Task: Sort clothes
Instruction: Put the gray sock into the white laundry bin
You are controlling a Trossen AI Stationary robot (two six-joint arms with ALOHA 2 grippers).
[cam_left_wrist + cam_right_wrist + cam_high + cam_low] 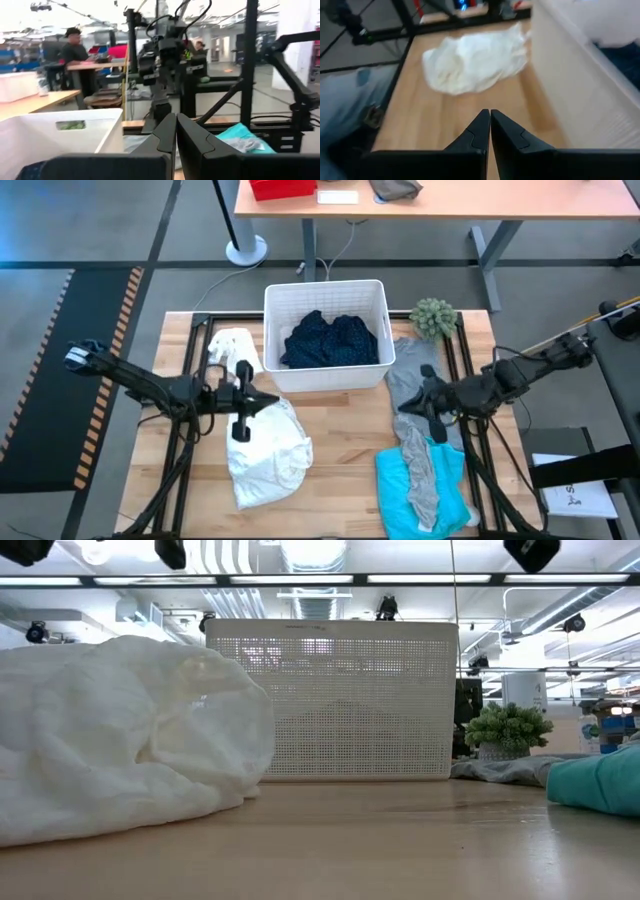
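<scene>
The navy shirt (330,340) already lies in the basket (325,292). The white shirt (265,450), grey tee (410,375) and turquoise piece (400,480) lie on the table (340,440), unsorted. Both the left gripper (262,402) and the right gripper (405,407) hover shut and empty.

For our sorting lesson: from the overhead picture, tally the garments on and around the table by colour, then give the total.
White: 1, a white shirt
Grey: 2, a grey tee and a grey piece
Turquoise: 1, a turquoise piece
Navy: 1, a navy dotted shirt in the basket
Total: 5
</scene>
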